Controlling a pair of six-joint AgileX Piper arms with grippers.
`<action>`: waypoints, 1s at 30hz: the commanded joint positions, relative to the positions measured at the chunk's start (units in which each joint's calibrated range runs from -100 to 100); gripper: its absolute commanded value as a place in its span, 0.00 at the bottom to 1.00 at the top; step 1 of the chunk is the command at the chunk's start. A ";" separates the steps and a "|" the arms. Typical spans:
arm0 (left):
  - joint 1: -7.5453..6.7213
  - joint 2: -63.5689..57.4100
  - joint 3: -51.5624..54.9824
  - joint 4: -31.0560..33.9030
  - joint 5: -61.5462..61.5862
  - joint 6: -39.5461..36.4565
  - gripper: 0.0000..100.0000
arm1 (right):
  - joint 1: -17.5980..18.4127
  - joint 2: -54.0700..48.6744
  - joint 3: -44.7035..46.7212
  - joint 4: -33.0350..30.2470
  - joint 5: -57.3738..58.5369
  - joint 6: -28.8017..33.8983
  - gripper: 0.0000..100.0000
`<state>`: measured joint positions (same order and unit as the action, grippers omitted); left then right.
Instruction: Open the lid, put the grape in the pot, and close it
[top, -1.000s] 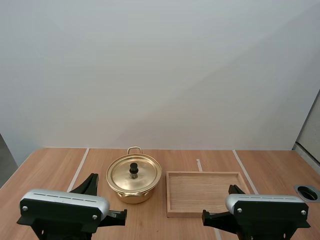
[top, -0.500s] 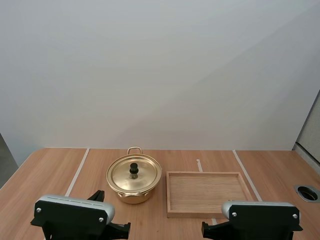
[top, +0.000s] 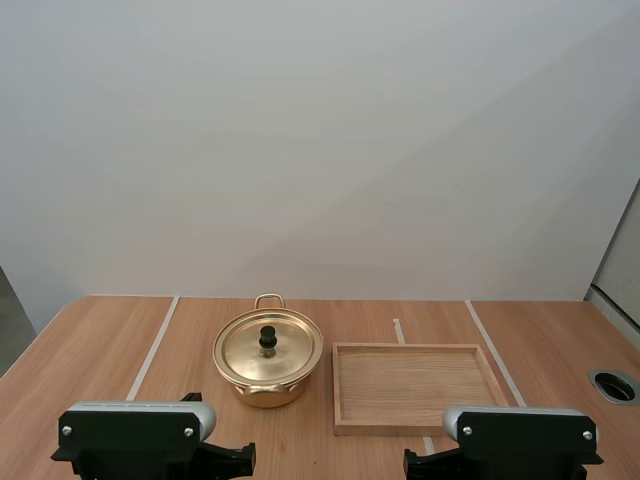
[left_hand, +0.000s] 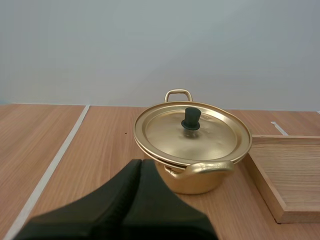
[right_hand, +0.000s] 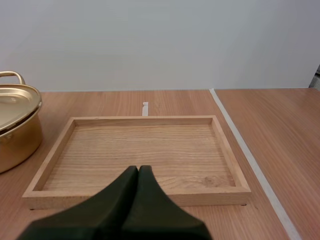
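A golden pot (top: 267, 368) stands on the table left of centre, its lid (top: 267, 348) on it with a black knob (top: 267, 338) on top. In the left wrist view the pot (left_hand: 197, 172) sits just ahead of my left gripper (left_hand: 140, 162), whose fingers lie together as one dark wedge, shut on nothing. My right gripper (right_hand: 138, 169) is shut too, its tip at the near rim of the wooden tray (right_hand: 50, 160), which holds nothing. The pot's side (right_hand: 17, 135) shows beside the tray.
The wooden tray (top: 345, 410) lies right of the pot. White tape lines (top: 150, 350) run across the tabletop. A round metal-rimmed hole (top: 614, 384) sits at the table's right edge. Both arms' bases are at the near edge.
Both arms have drawn back and down toward the near edge. The pot, lid and tray have not moved.
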<state>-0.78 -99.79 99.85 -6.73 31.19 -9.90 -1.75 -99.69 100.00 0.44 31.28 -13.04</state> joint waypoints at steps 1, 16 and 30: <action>0.05 -0.21 0.15 0.62 -0.23 -0.43 0.00 | -0.22 -0.31 0.00 -0.44 -0.02 0.00 0.00; 0.05 -0.21 0.15 0.62 -1.93 -0.44 0.00 | -0.22 -0.31 0.00 -0.44 -0.02 0.00 0.00; 0.05 -0.21 0.15 0.62 -1.93 -0.44 0.00 | 2.84 -0.31 0.00 -0.44 -0.02 0.00 0.00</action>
<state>-0.78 -99.79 99.85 -6.73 30.70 -9.90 0.90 -99.69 100.00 0.44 31.44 -13.04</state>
